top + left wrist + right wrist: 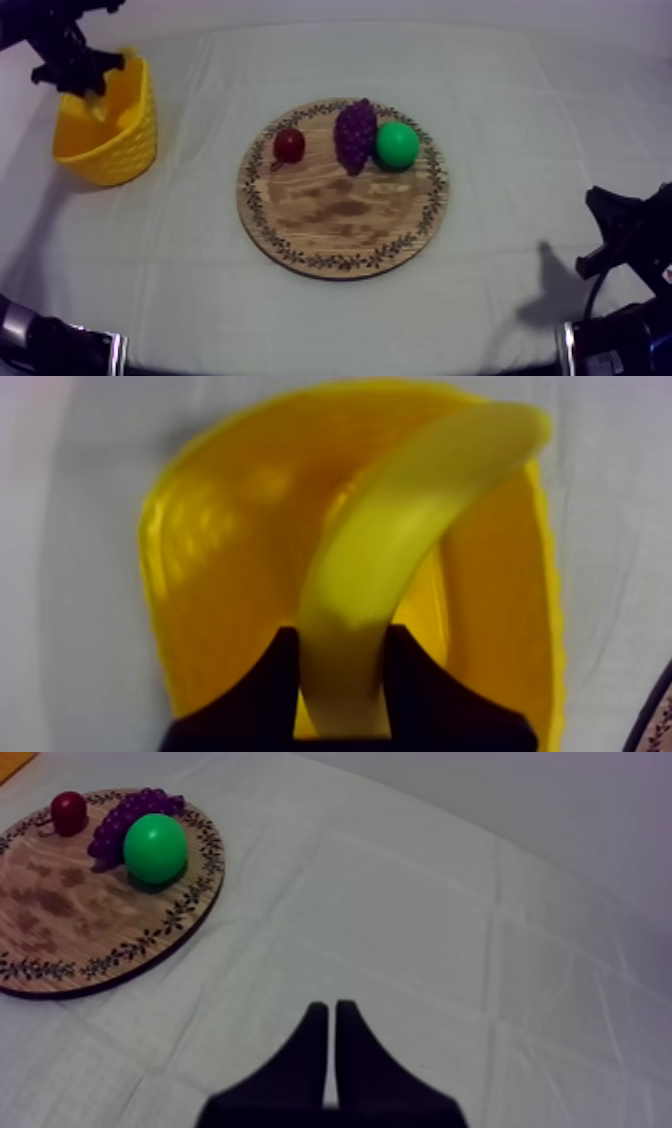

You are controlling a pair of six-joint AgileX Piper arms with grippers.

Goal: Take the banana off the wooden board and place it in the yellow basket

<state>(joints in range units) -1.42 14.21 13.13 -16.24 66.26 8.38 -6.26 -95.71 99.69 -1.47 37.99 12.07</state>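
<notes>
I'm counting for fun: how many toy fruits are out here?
4. On the board: a small red fruit, grapes and a green fruit. The banana is in the left gripper, over the basket, which could hide more.

Above centre in the top view we see a row of toy fruit: a small red fruit (289, 145) leftmost, purple grapes (355, 135) next, a round green fruit (397, 145) just beside them. Grey-white cloth (530, 110) spreads all around.

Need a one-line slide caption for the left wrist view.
Left claw, shut on the banana, holds it over the yellow basket.
</notes>
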